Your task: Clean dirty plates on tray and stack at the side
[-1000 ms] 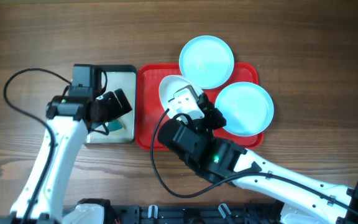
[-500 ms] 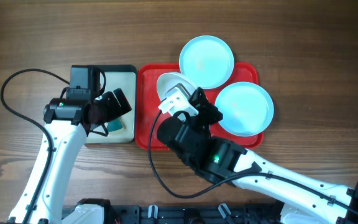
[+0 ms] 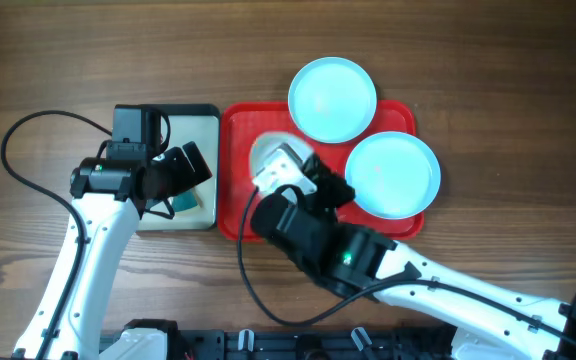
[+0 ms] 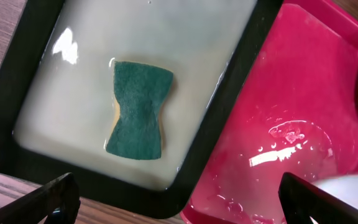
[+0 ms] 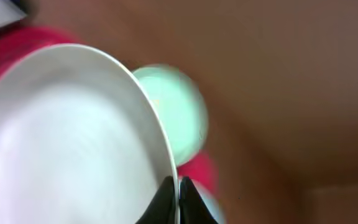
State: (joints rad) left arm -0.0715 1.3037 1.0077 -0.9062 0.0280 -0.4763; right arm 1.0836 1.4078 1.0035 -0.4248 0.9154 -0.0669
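White plate [image 5: 67,143] has tipped up steeper in the last sec – right jaws clamped on its rim, over the red tray's [image 3: 233,195] left half. Left jaws gape empty above the sponge [image 4: 138,111] – setting the white plate down prob. next.

I can read no words, labels, brands or numbers in any of my views. The tray [image 3: 234,130], the white plate [image 5: 61,137], the blue plates [image 3: 332,98] and the sponge [image 4: 138,109] all look plain, with no writing or marks that I can make out.
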